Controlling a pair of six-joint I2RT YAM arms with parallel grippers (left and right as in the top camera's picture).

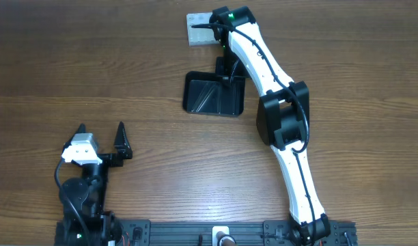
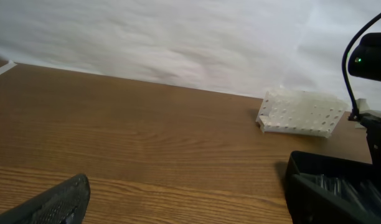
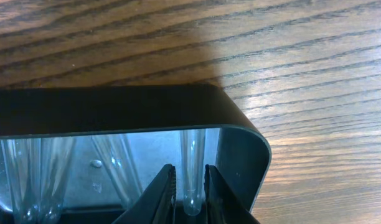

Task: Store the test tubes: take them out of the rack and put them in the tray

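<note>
A white test tube rack (image 1: 201, 29) stands at the far side of the table, and no tubes are visible in it (image 2: 301, 112). Just in front of it lies the black tray (image 1: 195, 102) with several clear test tubes (image 3: 35, 174) on its floor. My right gripper (image 3: 189, 186) hangs inside the tray's far right corner (image 3: 240, 143), fingers close around a clear test tube (image 3: 192, 155) that points down into the tray. My left gripper (image 1: 101, 127) rests open and empty near the table's front left, far from the tray (image 2: 340, 186).
The right arm (image 1: 263, 61) stretches across the tray's far right side and beside the rack. Bare wooden tabletop (image 1: 93, 61) lies to the left and right of the tray. A white backdrop (image 2: 178, 37) closes off the far edge.
</note>
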